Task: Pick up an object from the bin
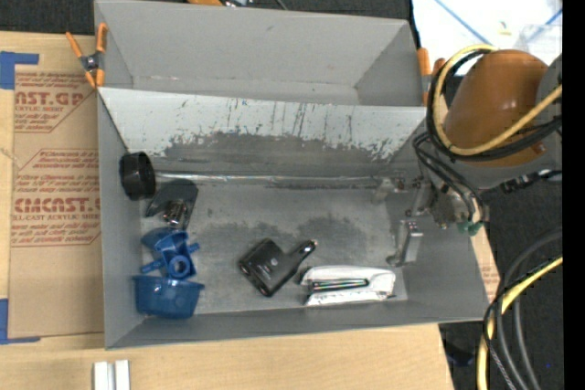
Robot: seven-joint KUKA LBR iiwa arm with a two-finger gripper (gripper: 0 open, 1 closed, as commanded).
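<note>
Below-left of end effector [404, 247], just beside: white stapler-like tool [350, 284]; grip state unclear.

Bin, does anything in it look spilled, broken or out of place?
Nothing stands out. The blue plastic pieces, the black clip-like thing and the white stapler-like tool lie loose; only the bin shows dark scuffs on its back slope.

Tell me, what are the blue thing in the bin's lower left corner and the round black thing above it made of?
The blue piece looks like moulded plastic: even, saturated colour, a soft sheen and rounded hollow shapes. The round black thing is probably plastic or rubber; its matt, uniform black surface leaves that open.
</note>
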